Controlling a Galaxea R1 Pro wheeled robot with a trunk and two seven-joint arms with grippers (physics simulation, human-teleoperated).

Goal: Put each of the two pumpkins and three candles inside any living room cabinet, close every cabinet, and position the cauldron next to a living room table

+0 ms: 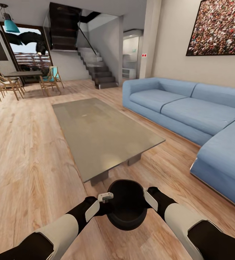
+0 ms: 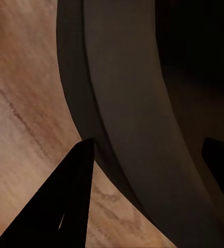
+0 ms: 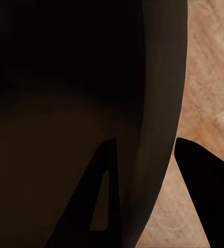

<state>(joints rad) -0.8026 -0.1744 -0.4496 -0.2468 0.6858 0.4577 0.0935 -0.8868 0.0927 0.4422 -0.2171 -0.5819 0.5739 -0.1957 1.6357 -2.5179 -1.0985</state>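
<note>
Two grippers on the pot, I'm reading it like this:

**Op:** Left gripper point(image 2: 148, 170) is straddling the cauldron point(image 1: 127, 209) rim, one finger point(image 2: 65, 206) outside against the wall, the other inside. Right gripper point(image 3: 145, 175) is doing the same on the opposite side, inner finger point(image 3: 99, 201) in the bowl, the other one outside. Both are pinching the wall.

**Eng:** Where's the cauldron sitting?

**Op:** It's hanging between my two wrists over the wood floor point(image 1: 27, 151), mouth up, dark inside. I'm seeing it just beside the near end of the grey table point(image 1: 99, 133), apart from it, close to the near legs.

**Eng:** Surroundings?

**Op:** Blue sofa point(image 1: 189, 112) is running along the table's right. Stairs point(image 1: 95, 68) and wooden chairs point(image 1: 9, 85) are showing far back.
</note>
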